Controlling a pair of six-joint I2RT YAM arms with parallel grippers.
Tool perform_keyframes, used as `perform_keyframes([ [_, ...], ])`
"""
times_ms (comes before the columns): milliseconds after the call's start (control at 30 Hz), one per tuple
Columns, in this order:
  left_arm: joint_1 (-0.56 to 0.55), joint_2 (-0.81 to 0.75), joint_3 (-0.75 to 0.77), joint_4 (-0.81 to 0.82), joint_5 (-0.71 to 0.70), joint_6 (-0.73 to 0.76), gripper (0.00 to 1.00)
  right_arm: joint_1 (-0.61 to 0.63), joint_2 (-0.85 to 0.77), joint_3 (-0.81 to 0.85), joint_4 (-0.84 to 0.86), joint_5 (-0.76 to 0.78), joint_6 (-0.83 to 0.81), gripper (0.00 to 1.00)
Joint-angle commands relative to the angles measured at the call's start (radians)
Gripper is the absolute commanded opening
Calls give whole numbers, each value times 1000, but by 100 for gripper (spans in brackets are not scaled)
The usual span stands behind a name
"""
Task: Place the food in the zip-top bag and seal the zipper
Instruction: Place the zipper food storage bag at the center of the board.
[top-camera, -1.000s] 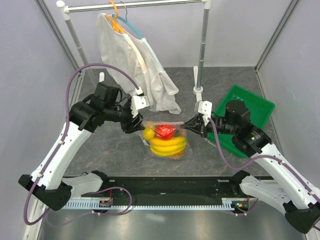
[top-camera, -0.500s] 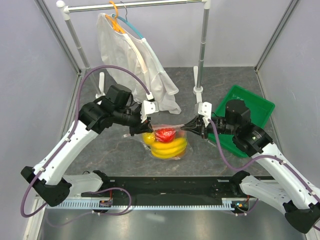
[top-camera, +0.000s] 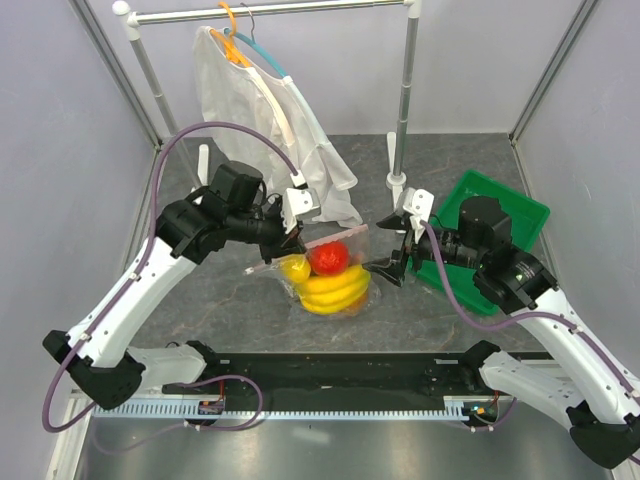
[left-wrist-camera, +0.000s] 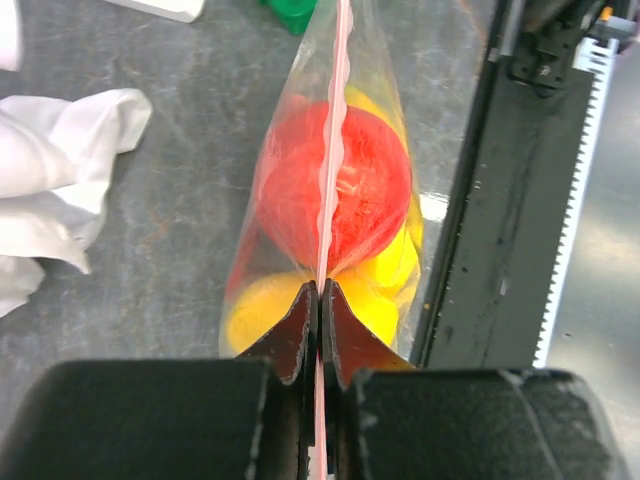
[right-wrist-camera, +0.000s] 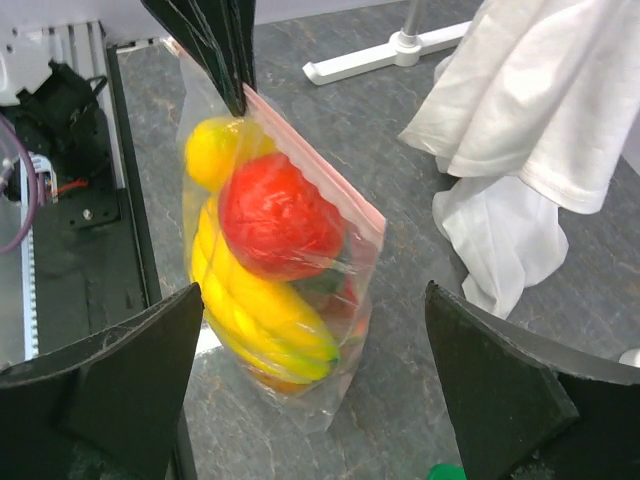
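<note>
The clear zip-top bag (top-camera: 325, 285) hangs upright over the table, lifted by its top edge. Inside it is the food: a red piece (top-camera: 328, 258), a yellow banana bunch (top-camera: 338, 290) and a small yellow piece (top-camera: 296, 267). My left gripper (top-camera: 293, 240) is shut on the pink zipper (left-wrist-camera: 335, 120) near its left end, with the strip running straight out of the jaws (left-wrist-camera: 320, 300). My right gripper (top-camera: 395, 250) stands open just right of the bag, apart from it. In the right wrist view the bag (right-wrist-camera: 320, 400) lies beyond its wide-spread fingers (right-wrist-camera: 110, 370).
A green tray (top-camera: 500, 215) sits at the right, behind the right arm. A white garment (top-camera: 270, 120) hangs from a rack at the back, its hem reaching the table just behind the bag. The rack's foot (top-camera: 398, 180) stands at the back centre. A black rail (top-camera: 340, 375) runs along the near edge.
My right gripper let go of the bag's right end, opened wide and drew back. My left gripper closed on the zipper, so the bag now hangs from that grip alone.
</note>
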Motion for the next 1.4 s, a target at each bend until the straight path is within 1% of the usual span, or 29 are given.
perform_keyframes([
  [0,34,62,101,119,-47,6,2,-2,4,94,-21,63,125,98],
  [67,65,102,170,126,-6,40,2,-4,12,120,-30,67,166,98],
  [133,94,157,216,135,-1,100,2,-4,21,162,-39,73,183,98],
  [300,145,285,411,132,-40,215,2,-13,55,234,-45,93,220,98],
  [367,149,328,467,129,-58,237,2,-22,65,252,-47,105,220,98],
  [433,151,331,472,129,-60,261,2,-38,70,261,-48,109,217,98],
  [500,151,305,402,126,-18,273,2,-47,65,263,-50,106,214,98],
  [533,148,265,359,126,3,281,2,-48,61,260,-55,104,211,98],
  [567,143,241,253,126,28,287,2,-48,58,249,-56,107,211,98],
  [600,134,219,195,127,37,292,2,-50,52,243,-61,107,211,98],
  [633,129,201,78,133,54,292,2,-53,39,236,-59,109,212,98],
  [700,106,147,-38,144,62,289,2,-51,27,212,-64,107,215,98],
  [733,94,129,-151,177,60,278,2,-51,16,208,-64,110,218,98],
  [833,39,83,-309,247,49,194,2,-51,7,197,-67,115,229,98],
  [867,12,73,-334,261,52,150,2,-51,7,199,-68,116,231,98],
  [967,-24,66,-406,317,66,61,2,-51,12,205,-71,124,234,98],
  [1133,-46,86,-480,385,108,-53,2,-51,7,186,-93,138,234,98],
  [1233,-70,98,-491,389,114,-61,2,-55,-10,157,-102,199,234,98],
  [1333,-70,72,-489,379,108,-72,17,-55,-24,139,-114,234,264,98],
  [1367,-69,60,-486,356,108,-69,25,-55,-27,136,-117,237,272,98],
])
